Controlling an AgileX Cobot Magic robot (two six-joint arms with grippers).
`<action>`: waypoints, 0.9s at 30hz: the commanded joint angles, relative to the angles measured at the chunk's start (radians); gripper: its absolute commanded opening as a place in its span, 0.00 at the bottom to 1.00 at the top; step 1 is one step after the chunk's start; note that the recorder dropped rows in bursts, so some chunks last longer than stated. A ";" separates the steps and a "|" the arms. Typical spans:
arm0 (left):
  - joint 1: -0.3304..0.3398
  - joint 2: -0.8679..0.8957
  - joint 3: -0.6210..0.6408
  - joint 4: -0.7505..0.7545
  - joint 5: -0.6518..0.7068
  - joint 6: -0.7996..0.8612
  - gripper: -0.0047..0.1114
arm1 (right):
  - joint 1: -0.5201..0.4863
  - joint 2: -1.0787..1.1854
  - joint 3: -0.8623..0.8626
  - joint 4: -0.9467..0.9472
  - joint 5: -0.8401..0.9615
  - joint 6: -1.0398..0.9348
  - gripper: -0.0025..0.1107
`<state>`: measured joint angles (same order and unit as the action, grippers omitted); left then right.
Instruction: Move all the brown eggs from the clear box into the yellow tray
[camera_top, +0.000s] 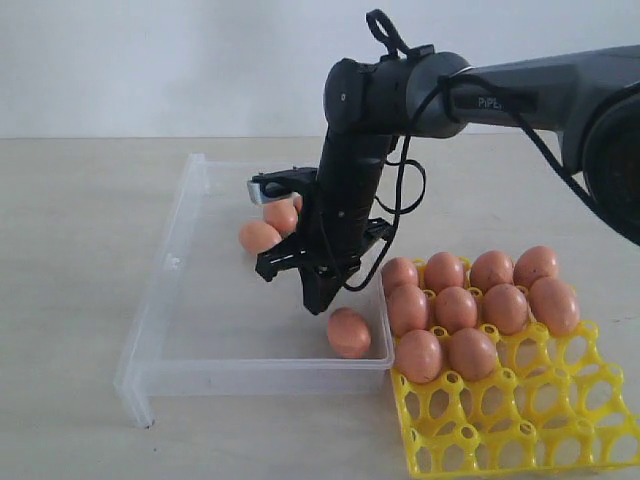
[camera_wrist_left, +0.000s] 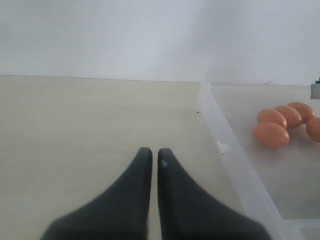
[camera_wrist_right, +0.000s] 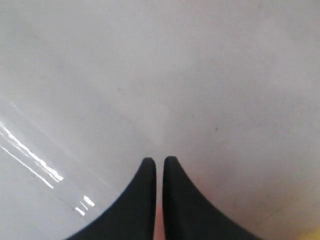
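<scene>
The clear box (camera_top: 160, 290) lies left of the yellow tray (camera_top: 520, 430). Several brown eggs (camera_top: 456, 308) fill the tray's far cups. One brown egg (camera_top: 348, 332) lies in the box by its near right corner, and a small cluster of eggs (camera_top: 259, 237) lies at the back, partly hidden by my right arm. My right gripper (camera_top: 315, 305) points down into the box just left of the near egg. Its fingers (camera_wrist_right: 159, 161) are shut over the bare box floor with nothing between them. My left gripper (camera_wrist_left: 155, 151) is shut over the table, outside the box wall (camera_wrist_left: 225, 145).
The tray's near rows of cups (camera_top: 470, 440) hold nothing. The beige table (camera_top: 70, 250) stretches left of the box. In the left wrist view several eggs (camera_wrist_left: 271, 135) lie inside the box near its far side. A pale wall stands behind the table.
</scene>
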<state>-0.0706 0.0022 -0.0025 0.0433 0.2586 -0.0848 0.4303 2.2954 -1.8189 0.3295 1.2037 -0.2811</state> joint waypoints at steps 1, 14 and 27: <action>0.003 -0.002 0.003 -0.003 -0.008 0.002 0.08 | 0.000 -0.036 -0.075 0.003 0.017 -0.063 0.02; 0.003 -0.002 0.003 -0.003 -0.008 0.002 0.08 | 0.000 -0.074 -0.098 0.005 0.017 0.038 0.55; 0.003 -0.002 0.003 -0.003 -0.008 0.002 0.08 | 0.081 -0.076 -0.097 -0.029 0.017 0.231 0.55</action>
<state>-0.0706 0.0022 -0.0025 0.0433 0.2586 -0.0848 0.4844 2.2321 -1.9119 0.3184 1.2157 -0.0829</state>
